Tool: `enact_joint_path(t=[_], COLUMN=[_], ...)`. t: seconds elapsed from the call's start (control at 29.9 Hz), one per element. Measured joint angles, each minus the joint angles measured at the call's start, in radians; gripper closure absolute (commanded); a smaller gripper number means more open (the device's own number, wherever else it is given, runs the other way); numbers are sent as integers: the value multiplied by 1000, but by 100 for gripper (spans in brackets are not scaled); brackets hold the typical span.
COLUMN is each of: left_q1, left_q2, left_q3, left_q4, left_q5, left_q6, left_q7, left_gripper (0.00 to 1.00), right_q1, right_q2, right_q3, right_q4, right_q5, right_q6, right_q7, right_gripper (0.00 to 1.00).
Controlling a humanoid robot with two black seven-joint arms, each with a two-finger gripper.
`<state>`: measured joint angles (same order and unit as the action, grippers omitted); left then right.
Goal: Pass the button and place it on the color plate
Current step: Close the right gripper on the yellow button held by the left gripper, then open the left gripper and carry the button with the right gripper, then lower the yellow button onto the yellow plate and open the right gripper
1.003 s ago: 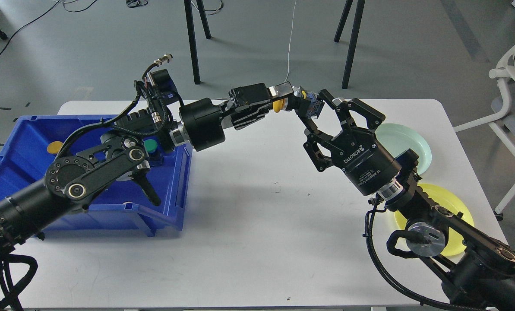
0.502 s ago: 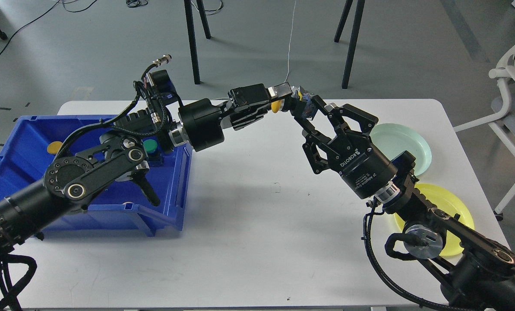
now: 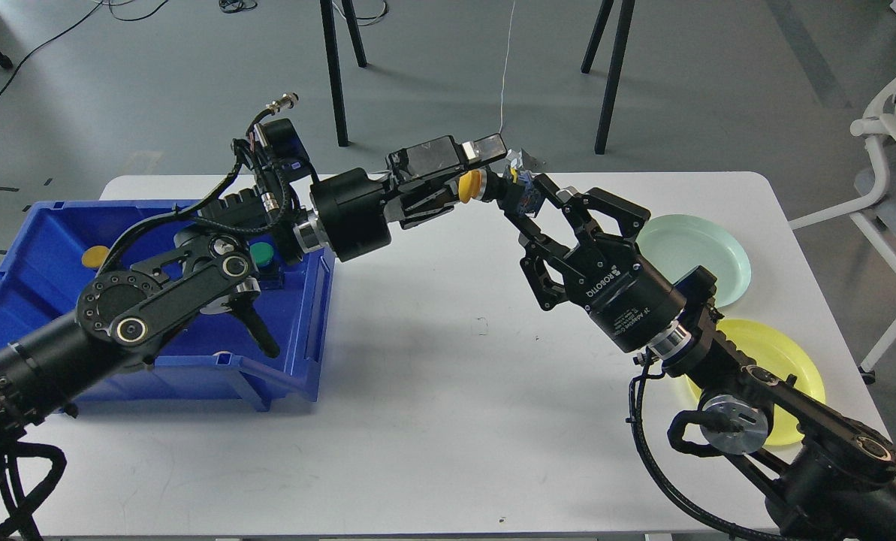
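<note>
Button (image 3: 472,185) btwn both tools — R tool (image 3: 526,197) gripping.

A smooth grey floor (image 3: 718,83) fills the upper part of the view, lit evenly and showing soft reflections. Two pairs of slanted black metal legs (image 3: 335,68) and (image 3: 613,71) stand on it beyond the white rounded-corner tabletop (image 3: 432,391). A thin white cord (image 3: 506,64) hangs down between them. Black cables (image 3: 34,49) trail across the floor at upper left, near short black tape marks (image 3: 12,191). A white-framed chair with a grey seat (image 3: 891,173) stands at the right edge.
</note>
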<state>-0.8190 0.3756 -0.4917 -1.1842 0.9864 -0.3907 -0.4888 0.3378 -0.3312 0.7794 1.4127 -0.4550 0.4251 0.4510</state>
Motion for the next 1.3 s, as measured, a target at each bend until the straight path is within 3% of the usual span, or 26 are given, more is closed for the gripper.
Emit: enact_joint_path(t=[0.23, 0.37, 0.7, 0.97, 1.3], left_q1=[2, 4, 6, 7, 7], left_q2=[0, 1, 0, 0, 0], left_q3=[-1, -1, -1, -1, -1], left_q4=[4, 8, 12, 13, 14], left_q5=[-26, -58, -64, -64, -64], left_q6=[3, 4, 5, 5, 6], left_q7=[0, 0, 0, 0, 0], left_gripper=[15, 14, 14, 13, 14], right_q1=[-15, -69, -419, -641, -643], right_q2=[-12, -65, -173, -174, -164], right_q3=[23, 126, 397, 426, 423], right_q4=[4, 11, -13, -72, -256], right_q5=[4, 10, 9, 99, 241], right_q6=[0, 5, 1, -3, -8], right_q7=[2, 4, 33, 38, 38], right_gripper=[99, 98, 99, 99, 94])
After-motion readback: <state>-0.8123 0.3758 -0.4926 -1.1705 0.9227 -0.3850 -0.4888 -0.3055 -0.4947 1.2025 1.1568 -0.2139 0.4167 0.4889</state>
